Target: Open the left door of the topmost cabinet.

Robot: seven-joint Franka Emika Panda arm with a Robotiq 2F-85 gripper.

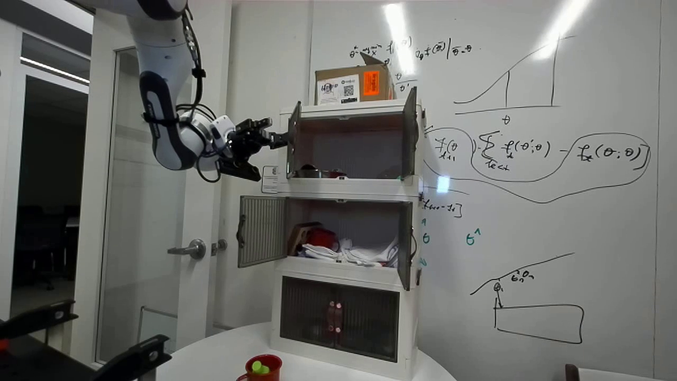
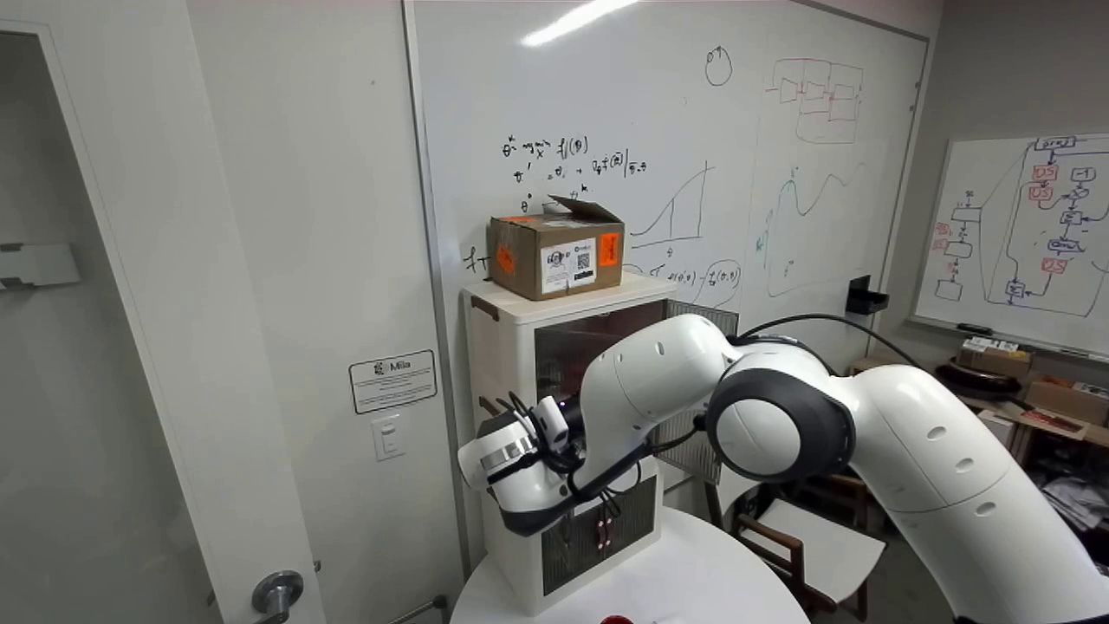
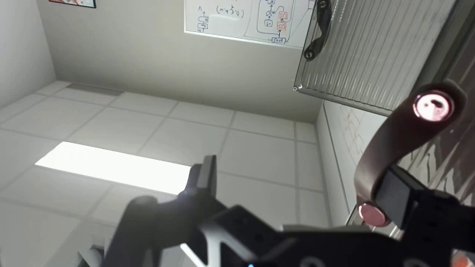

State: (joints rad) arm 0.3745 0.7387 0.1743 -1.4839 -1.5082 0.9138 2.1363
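Contents of the topmost cabinet (image 1: pixel 344 185) are seen as small, indistinct items (image 1: pixel 313 173) at lower left; white cloth (image 1: pixel 370 253) and a red item (image 1: pixel 323 239) are contained in the middle unit (image 1: pixel 344 271). The left door (image 1: pixel 293 138) is swung outward at the cabinet's left edge, a wide opening framed between it and the right door (image 1: pixel 409 135). The gripper (image 3: pixel 300 183) is spread wide, nothing grasped, one finger (image 3: pixel 393 194) set within the curved door handle (image 3: pixel 389 144).

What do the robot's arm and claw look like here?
The arm has smooth, rounded white segments with dark grey joint bands and black cables along it. The claw is mostly black and angular, with blocky, jointed fingers. I can't read any lettering on either.
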